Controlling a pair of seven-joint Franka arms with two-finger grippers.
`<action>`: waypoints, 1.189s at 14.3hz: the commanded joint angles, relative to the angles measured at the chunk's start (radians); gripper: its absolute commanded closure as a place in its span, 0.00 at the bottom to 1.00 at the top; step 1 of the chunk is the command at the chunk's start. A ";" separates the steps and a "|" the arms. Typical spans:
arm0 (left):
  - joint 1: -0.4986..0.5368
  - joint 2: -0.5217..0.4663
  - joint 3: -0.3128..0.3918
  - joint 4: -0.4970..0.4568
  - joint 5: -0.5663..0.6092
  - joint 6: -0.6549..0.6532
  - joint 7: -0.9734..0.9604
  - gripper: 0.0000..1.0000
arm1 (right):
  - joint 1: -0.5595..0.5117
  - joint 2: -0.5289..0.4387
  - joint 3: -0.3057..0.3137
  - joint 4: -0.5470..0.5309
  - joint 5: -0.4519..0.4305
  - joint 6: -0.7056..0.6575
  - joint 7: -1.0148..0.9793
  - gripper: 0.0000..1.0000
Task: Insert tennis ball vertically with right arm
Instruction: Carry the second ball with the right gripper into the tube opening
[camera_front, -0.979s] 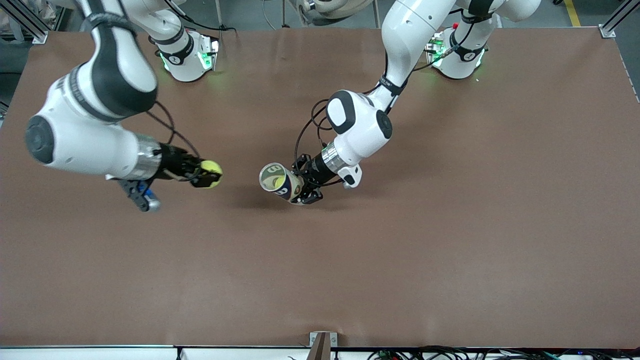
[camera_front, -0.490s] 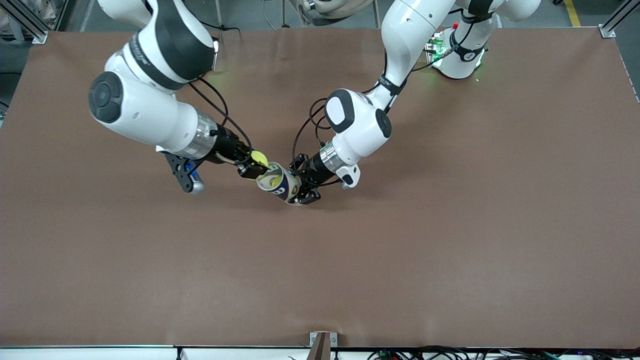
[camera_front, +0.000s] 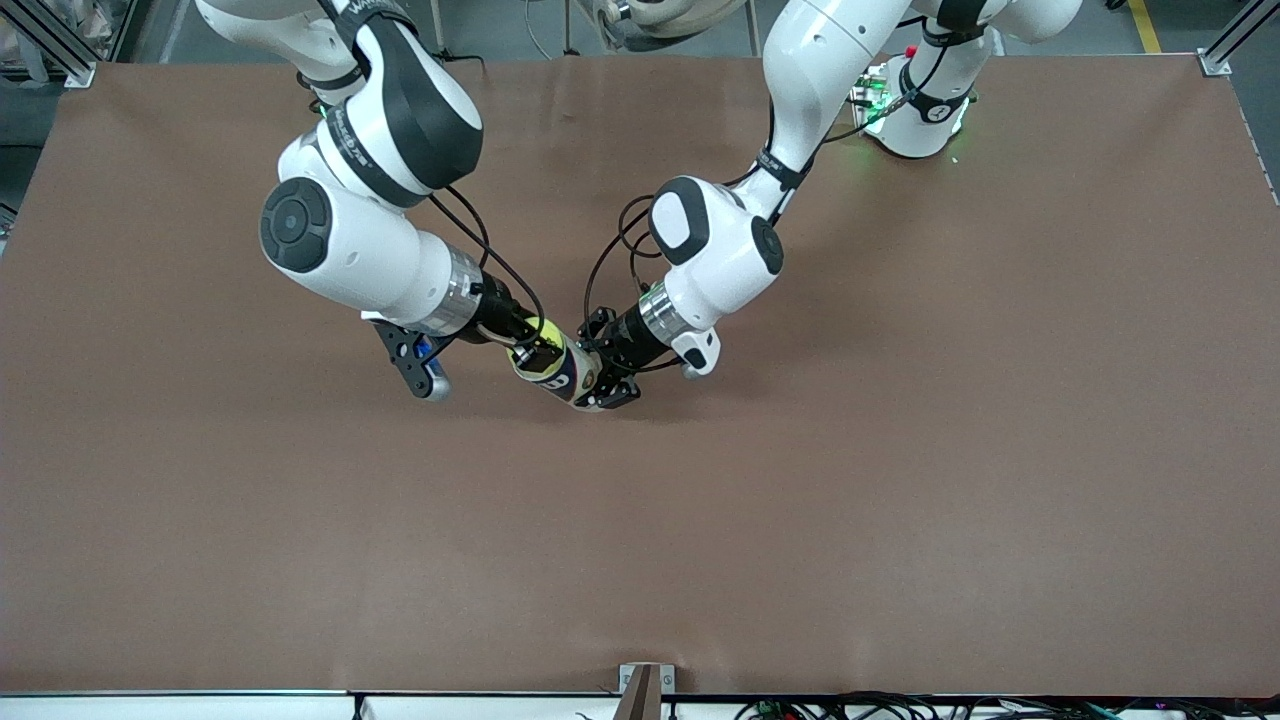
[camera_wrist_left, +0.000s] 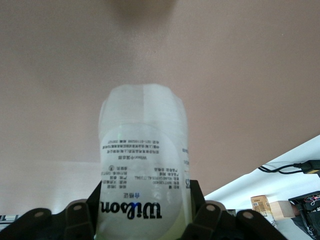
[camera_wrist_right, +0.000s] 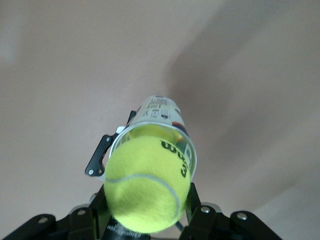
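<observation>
Two arms are meeting over the middle of the brown table (camera_front: 900, 500), so you're looking at a mid-air insertion. Your right gripper (camera_front: 522, 338) is squeezing the yellow tennis ball (camera_wrist_right: 146, 186) tight between its fingers and holding it right at the open mouth of the clear can (camera_wrist_left: 143, 165). Your left gripper (camera_front: 607, 377) is clamping that can by its base, tilted, with the mouth pointing toward the right arm's end of the table.
</observation>
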 joint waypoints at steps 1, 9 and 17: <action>-0.007 -0.034 -0.001 -0.022 -0.013 0.012 0.002 0.33 | 0.011 0.013 -0.011 0.017 -0.033 0.001 0.024 0.99; -0.006 -0.063 -0.001 -0.080 -0.013 0.011 0.020 0.34 | 0.005 0.018 -0.012 0.018 -0.045 0.001 0.021 0.00; -0.007 -0.053 -0.003 -0.067 -0.019 0.009 0.033 0.36 | -0.044 0.015 -0.018 0.026 -0.076 -0.007 -0.103 0.00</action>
